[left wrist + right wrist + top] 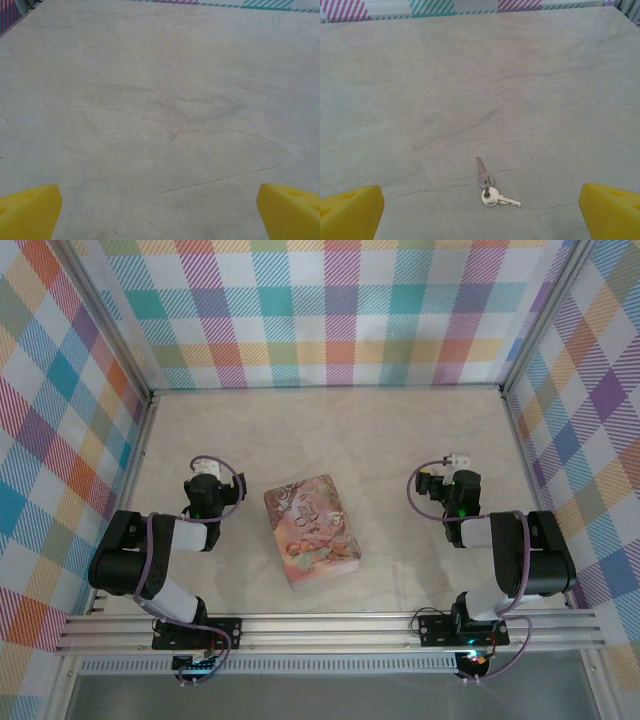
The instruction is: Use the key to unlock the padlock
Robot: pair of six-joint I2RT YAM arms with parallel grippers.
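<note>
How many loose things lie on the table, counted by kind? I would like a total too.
Keys: 2
Pink box: 1
Total: 3

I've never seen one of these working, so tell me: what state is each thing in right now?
Left fingers: wide open, holding nothing.
Right fingers: wide open, holding nothing.
Keys: two on a ring, lying flat on the table, untouched.
Pink box: lying flat, picture side up, untouched.
</note>
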